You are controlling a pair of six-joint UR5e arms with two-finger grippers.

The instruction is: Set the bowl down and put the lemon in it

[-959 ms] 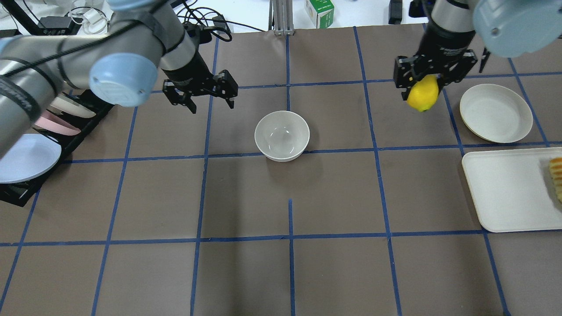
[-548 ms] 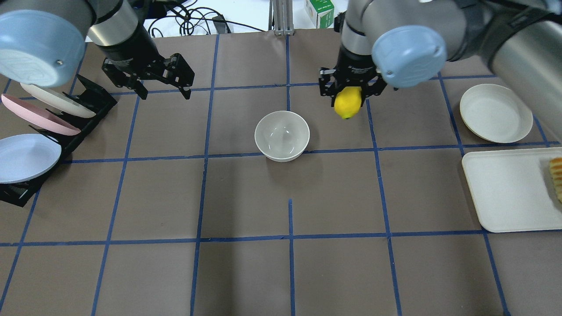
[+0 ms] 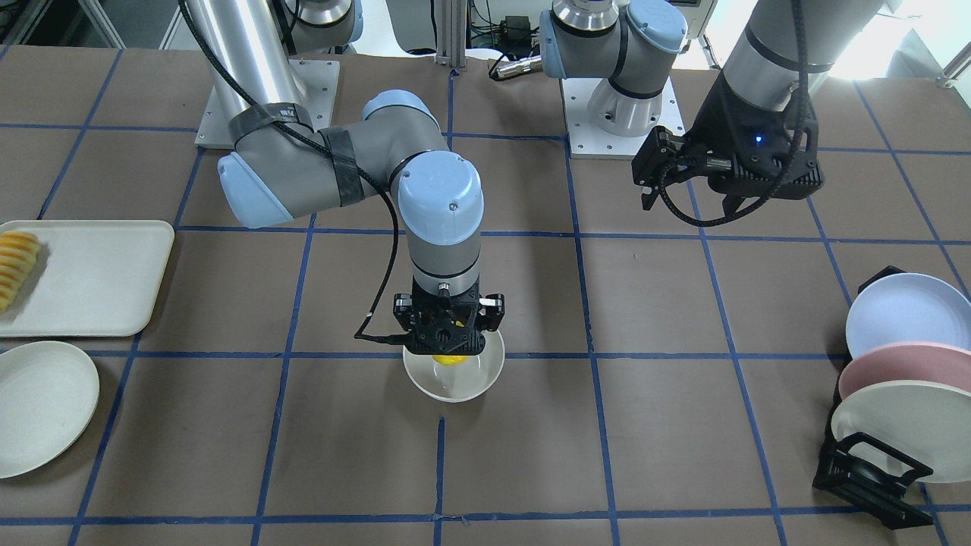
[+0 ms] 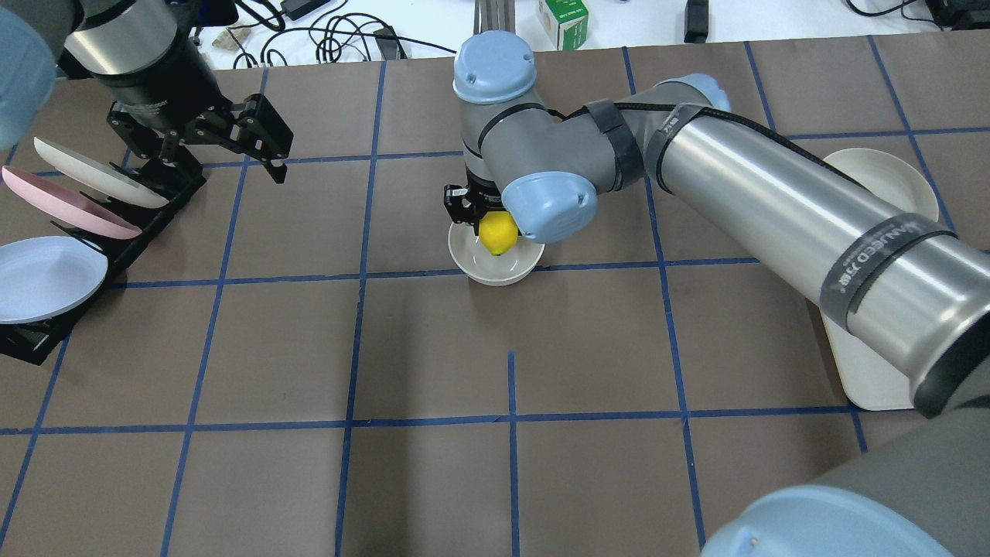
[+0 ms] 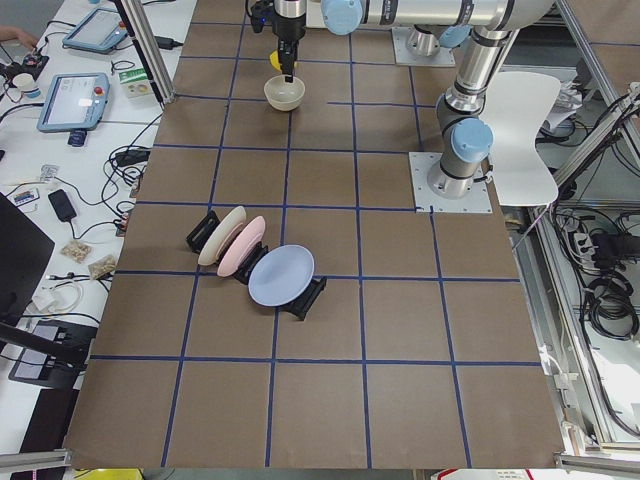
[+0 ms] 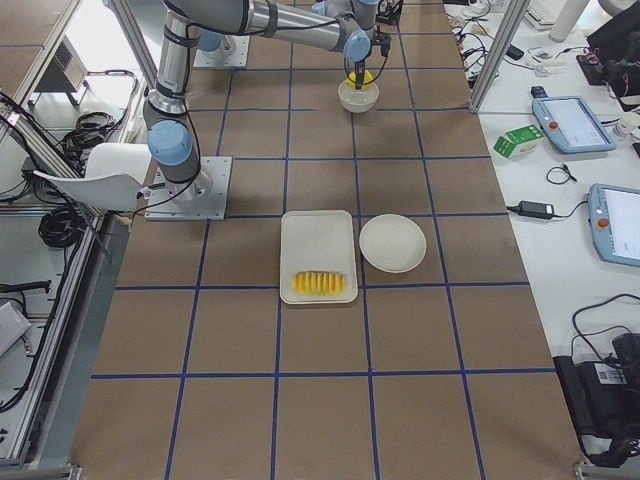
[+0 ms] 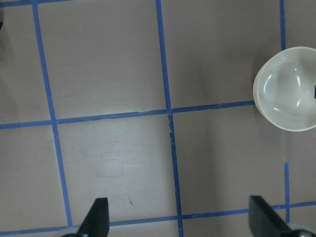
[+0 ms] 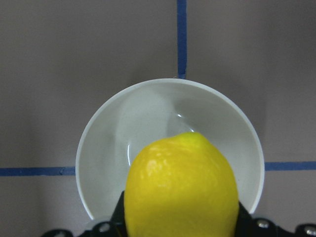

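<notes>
The off-white bowl stands upright near the table's middle; it also shows in the front view and the left wrist view. My right gripper is shut on the yellow lemon and holds it just above the bowl's inside. In the right wrist view the lemon hangs over the bowl, towards its near rim. My left gripper is open and empty, well to the bowl's left, next to the plate rack. Its fingers hang over bare table.
A black rack with pastel plates stands at the left edge. A flat white plate and a white tray with a sliced ridged food piece are on my right side. My right arm partly hides them in the overhead view.
My right gripper has carried the lemon leftwards from beside the flat plate to over the bowl. My left gripper has moved left, away from the bowl, towards the rack.
</notes>
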